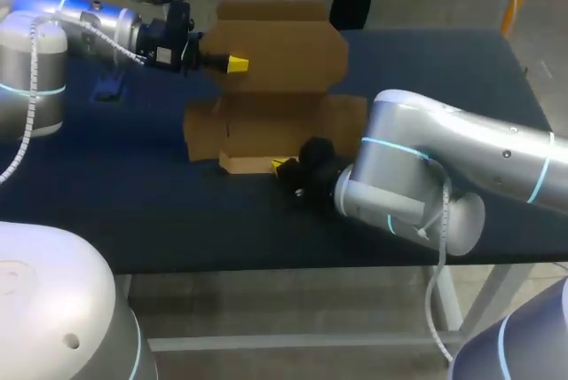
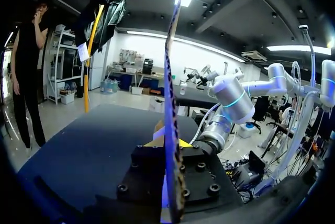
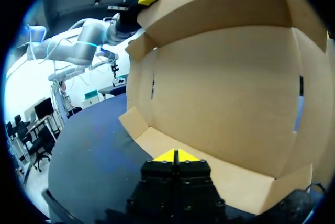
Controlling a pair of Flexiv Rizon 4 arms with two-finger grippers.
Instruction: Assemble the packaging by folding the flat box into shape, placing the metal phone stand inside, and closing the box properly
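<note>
Holding the box (image 1: pixel 284 122) half folded: my left claw (image 1: pixel 232 65) clamps the upright panel (image 1: pixel 284 43) edge-on between its fingers. My right claw (image 1: pixel 284 167), tips closed together, meets the front flap (image 1: pixel 248 164) just ahead, apparently pinching it. Tugging the panel could drag or crease the box.

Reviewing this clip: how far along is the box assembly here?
Early. Done: rear panel of the box raised. In hand: left gripper clamps that panel; right gripper, shut, apparently pinches the front flap. Left: forming walls, filling, closing.
</note>
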